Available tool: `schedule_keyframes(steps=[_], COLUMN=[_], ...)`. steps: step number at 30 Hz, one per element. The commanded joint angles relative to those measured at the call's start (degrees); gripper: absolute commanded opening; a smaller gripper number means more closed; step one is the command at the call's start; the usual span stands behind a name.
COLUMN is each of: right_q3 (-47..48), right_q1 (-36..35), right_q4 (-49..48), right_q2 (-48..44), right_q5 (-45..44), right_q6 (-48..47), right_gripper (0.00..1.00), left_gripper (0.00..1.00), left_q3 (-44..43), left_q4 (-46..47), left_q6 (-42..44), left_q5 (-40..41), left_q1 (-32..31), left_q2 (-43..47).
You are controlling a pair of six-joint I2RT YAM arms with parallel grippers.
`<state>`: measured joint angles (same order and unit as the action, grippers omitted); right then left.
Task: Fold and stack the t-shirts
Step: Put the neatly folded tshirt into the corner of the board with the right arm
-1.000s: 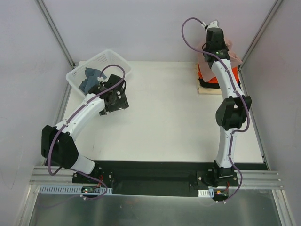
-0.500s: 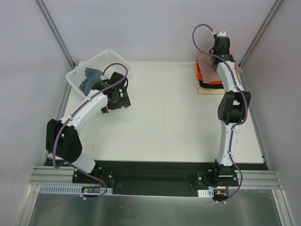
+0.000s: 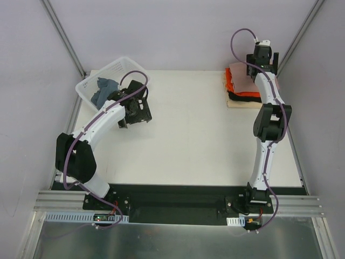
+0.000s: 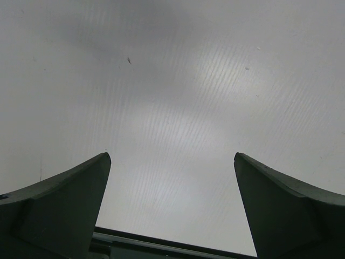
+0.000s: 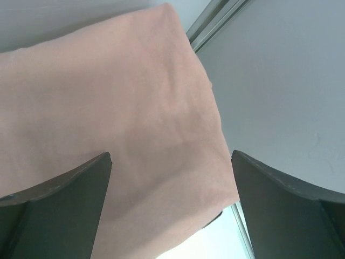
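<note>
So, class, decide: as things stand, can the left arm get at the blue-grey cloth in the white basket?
Probably yes: the left arm's open fingers hover right beside the basket, its top is open, and nothing covers the blue-grey cloth.

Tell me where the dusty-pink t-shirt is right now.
In the top view the dusty-pink t-shirt lies at the table's far right corner, on top of the orange t-shirt, close to the open right gripper.

White arms (image 3: 101, 122), black joints (image 3: 73, 161) — purple cables (image 3: 240, 31)
</note>
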<state>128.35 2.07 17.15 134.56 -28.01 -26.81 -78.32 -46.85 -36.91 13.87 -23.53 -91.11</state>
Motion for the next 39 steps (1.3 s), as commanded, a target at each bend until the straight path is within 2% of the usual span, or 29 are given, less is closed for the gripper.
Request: schedule_keyframes(steps=[1,6,9,10,13,21,25,32,37,39], right_q3=[-1.79,-4.34,-5.04,-5.13,-4.08,4.17,3.92,2.25,0.5,-3.79], right_q1=[-0.22,0.13,0.92,1.53,2.67,7.51,9.79,10.94,10.94,10.86], right_q4=[-2.73,0.32,4.1,4.82,6.41,3.6,1.14,2.09,4.91,5.96], right_q2=[-8.87,-12.04,-11.78,-11.52,-9.24,2.54,4.65,0.01,-8.77,-14.9], right_q5=[-0.29,3.82,16.72,23.72,31.48,40.65,47.25,52.44,53.85,54.2], right_q6=[1.58,2.46,5.62,6.58,11.24,25.2,29.88,29.8,29.09,29.01], right_gripper=[0.96,0.97,0.96,0.96,0.96,0.96,0.96,0.96,0.96,0.96], left_gripper=[0.99,0.99,0.99,0.99,0.99,0.99,0.99,0.99,0.99,0.99], left_q3=[-1.66,-0.95,-0.87,-0.87,-0.25,2.56,3.53,6.86,9.41,10.64], left_q4=[-1.05,-1.05,-1.14,-1.14,-1.05,-0.44,0.35,1.67,1.94,1.94], left_q6=[-0.01,-0.01,0.08,0.08,0.08,-0.36,-0.71,-1.33,-1.15,-0.8], left_q5=[-1.47,-1.74,-2.18,-2.27,-2.27,-1.48,-3.4,-4.55,-3.94,-3.06], left_q1=[0.5,0.5,0.5,0.5,0.5,0.5,0.41,0.24,0.06,0.15], left_q2=[0.76,1.99,2.43,2.6,3.92,6.74,6.91,11.04,16.73,18.85])
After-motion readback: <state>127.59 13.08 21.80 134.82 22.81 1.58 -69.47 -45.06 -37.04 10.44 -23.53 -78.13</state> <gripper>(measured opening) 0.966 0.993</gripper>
